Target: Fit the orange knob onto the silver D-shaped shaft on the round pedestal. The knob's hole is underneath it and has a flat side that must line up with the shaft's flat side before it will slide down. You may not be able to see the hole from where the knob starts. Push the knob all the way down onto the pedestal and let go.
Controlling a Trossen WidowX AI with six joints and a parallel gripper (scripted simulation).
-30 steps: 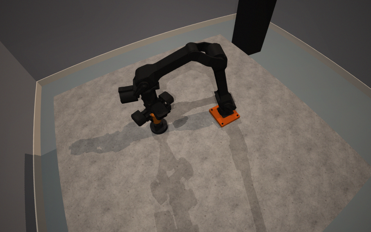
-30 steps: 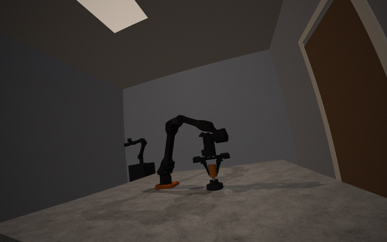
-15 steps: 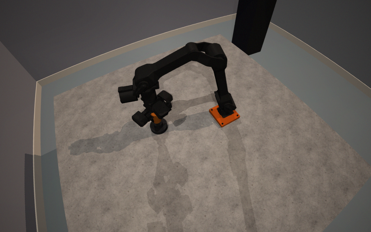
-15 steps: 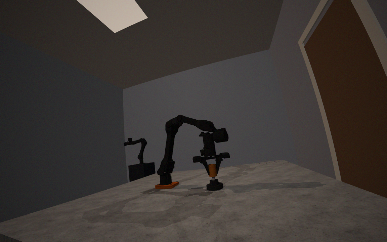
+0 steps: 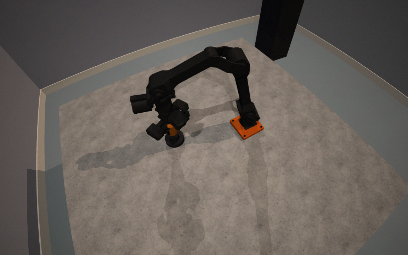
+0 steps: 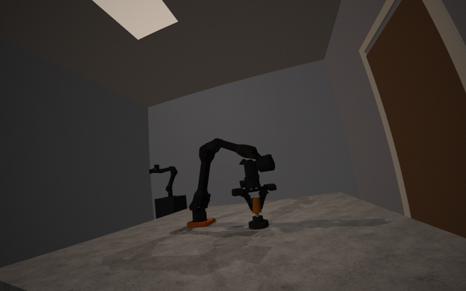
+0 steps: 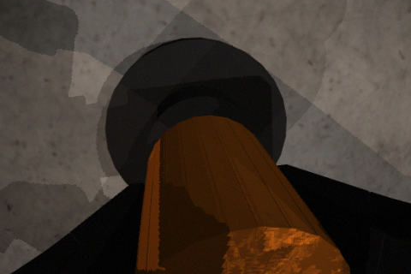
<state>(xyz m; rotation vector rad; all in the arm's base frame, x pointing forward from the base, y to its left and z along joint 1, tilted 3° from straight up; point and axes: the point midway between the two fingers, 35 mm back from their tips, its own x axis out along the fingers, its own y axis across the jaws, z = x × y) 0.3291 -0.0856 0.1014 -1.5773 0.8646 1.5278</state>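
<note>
My gripper point(image 5: 170, 126) point(image 6: 255, 204) is shut on the orange knob point(image 5: 170, 129) point(image 6: 255, 204) point(image 7: 229, 200) and holds it upright, straight above the round black pedestal point(image 5: 174, 140) point(image 6: 258, 223) point(image 7: 252, 80). In the exterior view a short piece of the silver shaft point(image 6: 255, 215) shows between the knob's underside and the pedestal. In the wrist view the knob covers the shaft and the middle of the pedestal, so the hole and the shaft's flat side are hidden. The knob's lower end is above the pedestal's top face.
The arm's orange base plate point(image 5: 246, 126) point(image 6: 200, 222) is bolted to the grey table right of the pedestal in the top view. A tall black post point(image 5: 276, 28) stands at the far edge. A low skirting board runs along the room's walls.
</note>
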